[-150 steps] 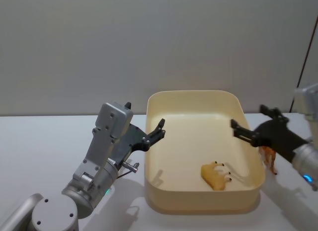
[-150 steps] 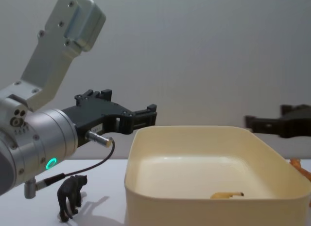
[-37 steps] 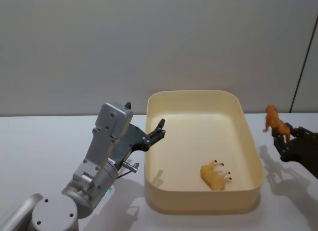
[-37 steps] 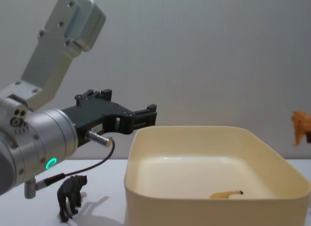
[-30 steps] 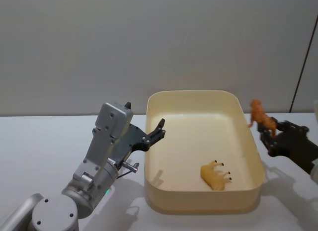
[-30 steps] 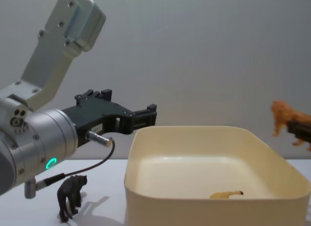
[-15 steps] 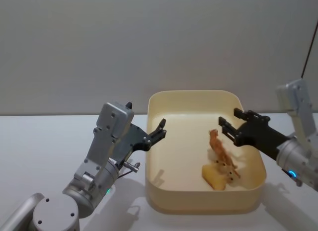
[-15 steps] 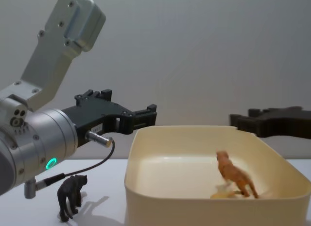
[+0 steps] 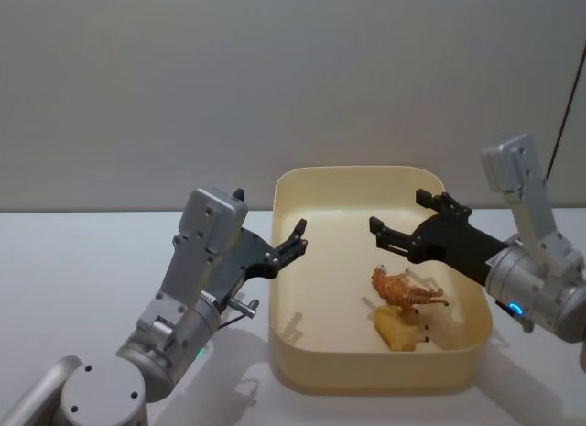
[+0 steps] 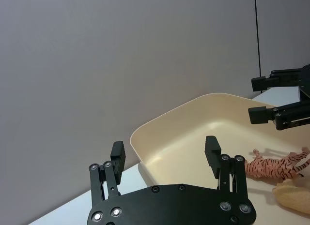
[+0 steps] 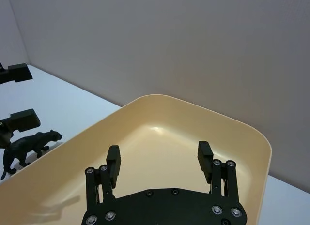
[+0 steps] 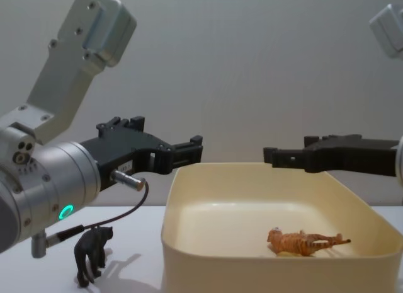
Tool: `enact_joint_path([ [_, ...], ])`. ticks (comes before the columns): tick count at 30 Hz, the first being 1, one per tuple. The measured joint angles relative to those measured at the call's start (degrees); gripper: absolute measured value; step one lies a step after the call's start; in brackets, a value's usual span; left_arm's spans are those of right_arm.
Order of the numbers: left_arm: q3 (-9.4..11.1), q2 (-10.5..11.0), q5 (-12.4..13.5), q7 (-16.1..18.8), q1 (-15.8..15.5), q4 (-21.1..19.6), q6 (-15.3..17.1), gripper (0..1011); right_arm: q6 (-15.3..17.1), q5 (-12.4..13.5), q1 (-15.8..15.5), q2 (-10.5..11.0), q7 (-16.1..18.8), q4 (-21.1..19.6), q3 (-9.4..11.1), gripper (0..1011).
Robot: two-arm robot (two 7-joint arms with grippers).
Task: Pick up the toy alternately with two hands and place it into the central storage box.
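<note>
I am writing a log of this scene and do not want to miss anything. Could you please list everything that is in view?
storage box: one, cream-yellow, on the table in the middle
tiger toy: one, orange with stripes, lying on its side inside the box
yellow toy animal: one, pale yellow, inside the box, next to the tiger
black toy animal: one, black, standing on the table left of the box
table: one, white, under everything
wall: one, grey, behind the table
left gripper: one, black, open, at the box's left rim
right gripper: one, black, open, above the box, over the tiger
</note>
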Motion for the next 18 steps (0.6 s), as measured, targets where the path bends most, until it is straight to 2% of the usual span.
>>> enact_joint_path([
  [3,-0.1,0.0,-0.6,0.0,0.1,-0.2,0.4,1001,0.1,-0.1,0.3,-0.2,0.2,0.3,-0.1,1001],
  [7,-0.3,0.1,-1.9,0.8,0.5,-1.0,1.7,1001,0.1,-0.1,0.6,-0.4,0.4,0.6,-0.3,1001],
  [12,-0.9,0.7,-5.1,4.2,2.0,-3.2,4.3,1001,0.2,-0.2,0.9,-0.6,0.6,0.8,-0.4,1001],
  [13,-0.9,0.7,-5.1,4.2,2.0,-3.2,4.3,1001,0.2,-0.2,1.0,-0.7,0.6,0.9,-0.4,1001],
  [18,-1.4,1.6,-8.9,8.1,4.1,-5.6,5.9,1001,0.2,-0.2,1.1,-0.8,0.8,1.1,-0.5,1001],
])
